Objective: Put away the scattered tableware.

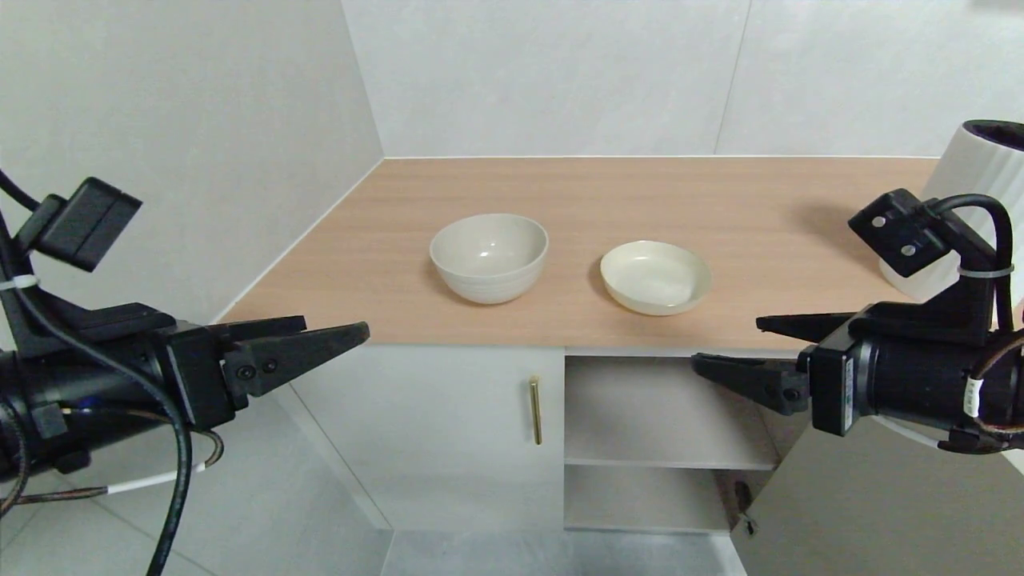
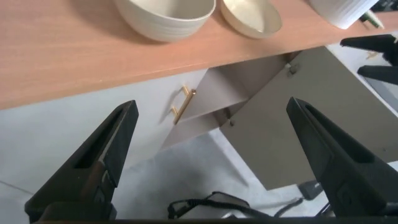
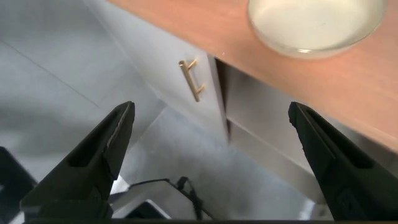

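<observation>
Head view, contents listed by size.

1. Light brown wood-grain countertop [image 1: 608, 192], running into a corner of pale walls. It carries all the tableware.
2. White cabinet [image 1: 448, 432] under the countertop. The left door is shut. The right door [image 1: 880, 512] stands swung out, exposing a compartment with one grey shelf [image 1: 656, 462] across it.
3. Tall white ribbed vessel [image 1: 980, 168], upright at the right end of the countertop, partly behind the right arm.
4. Left gripper [image 1: 336, 326], black, held in front of the cabinet below counter level, holding nothing. The left wrist view shows its jaws spread wide.
5. Right gripper [image 1: 726, 342], black, at the counter's front edge beside the exposed compartment, jaws likewise parted and empty.
6. Deep cream ceramic bowl [image 1: 489, 257] with a faintly ribbed wall, rim up, near the middle of the countertop. It lies above and to the right of the left gripper, which is the nearer of the two.
7. Shallow cream round dish [image 1: 655, 277], rim up, just beside the bowl on its right and apart from it, close to the front edge and directly above the exposed compartment. It lies up and to the left of the right gripper, the nearer arm. Being round, it offers no preferred axis, so a rim grasp from the front looks most direct.
8. Slim brass bar handle [image 1: 535, 410], upright on the shut door's right edge.
</observation>
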### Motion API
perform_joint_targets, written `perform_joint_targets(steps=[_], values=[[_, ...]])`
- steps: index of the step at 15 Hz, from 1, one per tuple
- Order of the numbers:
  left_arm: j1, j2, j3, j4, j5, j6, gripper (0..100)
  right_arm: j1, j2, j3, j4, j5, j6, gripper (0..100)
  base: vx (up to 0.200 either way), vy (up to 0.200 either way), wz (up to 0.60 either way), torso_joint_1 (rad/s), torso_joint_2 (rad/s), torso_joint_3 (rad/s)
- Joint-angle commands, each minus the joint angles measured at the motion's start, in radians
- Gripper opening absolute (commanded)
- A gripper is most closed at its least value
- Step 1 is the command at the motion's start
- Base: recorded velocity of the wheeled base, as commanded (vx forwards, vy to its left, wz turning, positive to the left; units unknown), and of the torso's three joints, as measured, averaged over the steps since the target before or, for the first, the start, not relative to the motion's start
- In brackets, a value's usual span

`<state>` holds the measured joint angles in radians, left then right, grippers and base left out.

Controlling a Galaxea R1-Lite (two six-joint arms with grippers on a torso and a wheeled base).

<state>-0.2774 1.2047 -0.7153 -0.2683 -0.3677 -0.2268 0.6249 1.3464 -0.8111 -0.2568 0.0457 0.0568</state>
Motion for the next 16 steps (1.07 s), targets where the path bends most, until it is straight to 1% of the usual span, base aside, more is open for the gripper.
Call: perform_joint_targets(steps=[1,3,4,5,6,7,8,9,10,11,12,13,14,15,16], values=[[0.0,0.041,-0.073,0.052,0.003,0.0,100,-0.016,0.016,-0.017,-0.002,-0.001,-0.028,100,0.0,0.0,0.0,0.032,-0.08,-0.056],[0.011,0.13,-0.253,0.222,0.009,-0.002,100,-0.062,0.108,-0.14,0.004,-0.027,-0.034,100,0.0,0.0,0.0,0.0,0.0,0.0],[0.024,0.177,-0.362,0.333,0.03,0.0,100,-0.08,0.162,-0.189,0.019,-0.067,-0.034,100,0.0,0.0,0.0,0.0,0.0,0.0],[0.027,0.233,-0.475,0.439,0.073,-0.002,100,-0.103,0.217,-0.27,0.065,-0.122,-0.032,100,0.0,0.0,0.0,0.0,0.0,0.0],[0.027,0.268,-0.543,0.508,0.121,-0.002,100,-0.105,0.237,-0.329,0.123,-0.156,-0.014,100,0.0,0.0,0.0,0.0,0.0,0.0],[0.027,0.308,-0.595,0.552,0.162,-0.002,100,-0.105,0.25,-0.37,0.168,-0.165,0.04,100,0.0,0.0,0.0,0.0,0.0,0.0],[0.017,0.374,-0.65,0.558,0.231,-0.046,100,-0.105,0.274,-0.404,0.212,-0.196,0.121,100,0.0,0.0,0.0,0.0,0.0,0.0],[-0.011,0.435,-0.688,0.534,0.285,-0.086,100,-0.113,0.28,-0.421,0.214,-0.233,0.123,100,0.0,0.0,0.0,0.0,0.0,0.0],[-0.037,0.478,-0.708,0.508,0.366,-0.112,100,-0.123,0.292,-0.435,0.214,-0.273,0.123,100,0.0,0.0,0.0,0.0,0.0,0.0],[-0.06,0.523,-0.725,0.474,0.449,-0.111,100,-0.122,0.301,-0.436,0.212,-0.316,0.123,100,0.0,0.0,0.0,0.0,0.0,0.0],[-0.082,0.558,-0.759,0.442,0.5,-0.106,100,-0.122,0.31,-0.436,0.211,-0.336,0.124,100,0.0,0.0,0.0,0.0,0.0,0.0],[-0.101,0.596,-0.817,0.429,0.533,-0.106,100,-0.122,0.318,-0.438,0.203,-0.34,0.127,100,0.0,0.0,0.0,0.0,0.0,0.0],[-0.117,0.615,-0.822,0.429,0.569,-0.106,100,-0.122,0.321,-0.431,0.2,-0.34,0.129,100,0.0,0.0,0.0,0.0,0.0,0.0],[-0.117,0.625,-0.813,0.429,0.587,-0.106,100,-0.122,0.324,-0.435,0.2,-0.34,0.129,100,0.0,0.0,0.0,0.0,0.0,0.0],[-0.117,0.63,-0.813,0.426,0.587,-0.106,100,-0.122,0.324,-0.435,0.2,-0.34,0.13,100,0.0,0.0,0.0,0.0,0.0,0.0]])
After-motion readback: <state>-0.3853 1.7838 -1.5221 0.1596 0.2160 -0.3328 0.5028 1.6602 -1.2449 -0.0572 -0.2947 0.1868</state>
